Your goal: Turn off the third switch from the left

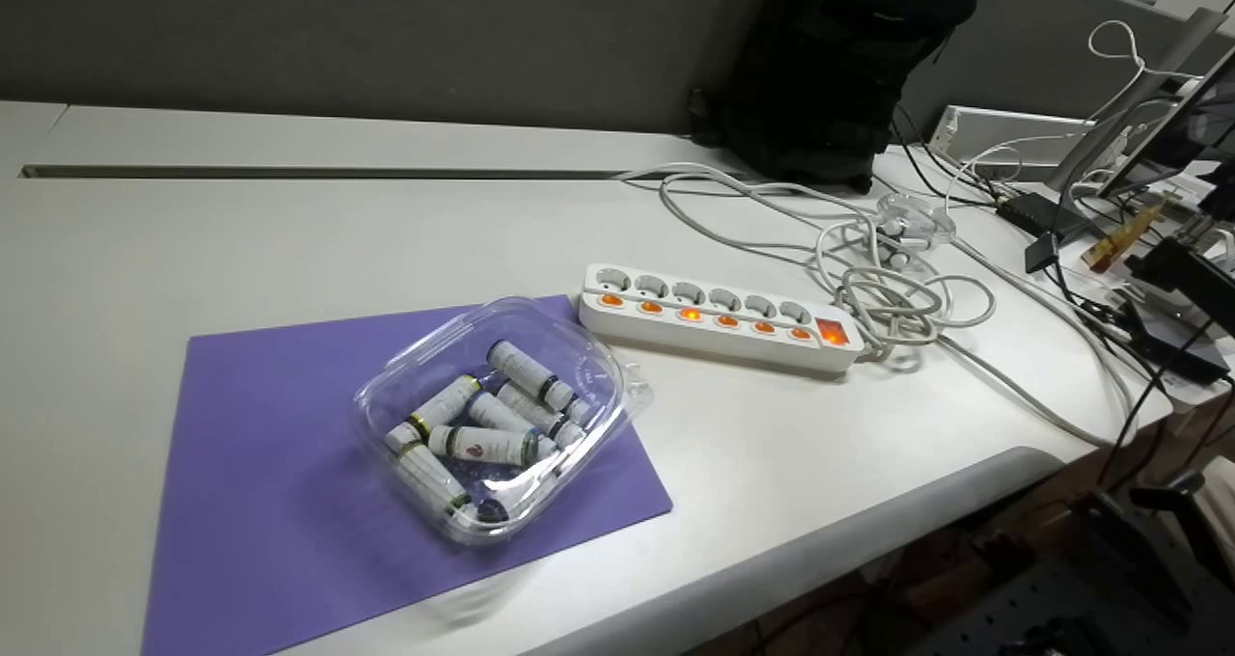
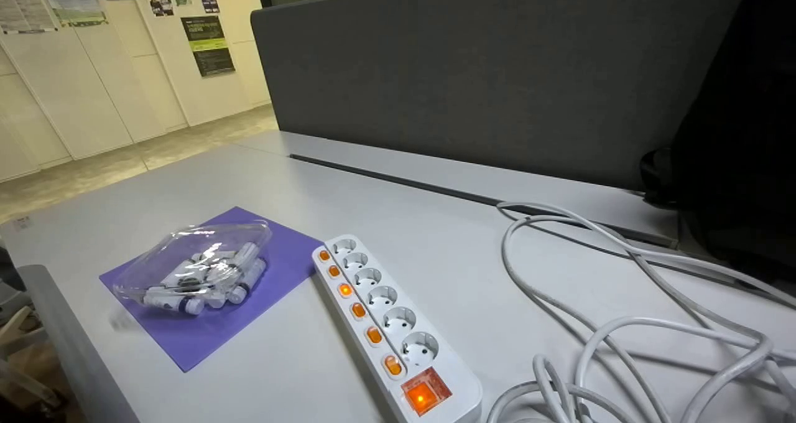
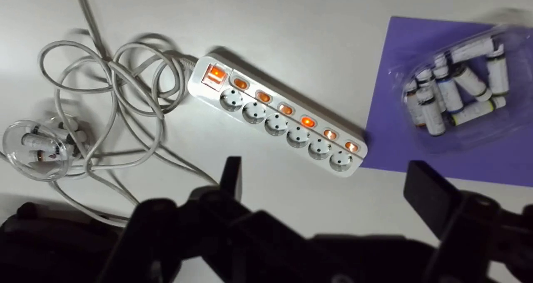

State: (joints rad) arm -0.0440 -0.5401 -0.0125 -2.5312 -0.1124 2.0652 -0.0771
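Observation:
The long white power strip lies on the white table in both exterior views. The third switch from the left is a small orange rocker and glows brightly; it also glows in an exterior view and in the wrist view. The matching orange switches either side look unlit, though some show reflections in the wrist view. My gripper is open and empty, fingers wide apart. In the wrist view the power strip appears beyond the fingertips, with no contact. The gripper is not clearly seen in the exterior views.
The larger main switch at the strip's cable end is lit. A clear plastic box of small bottles sits on a purple mat beside the strip. Tangled grey cables, a clear cup and a black backpack lie near the cable end.

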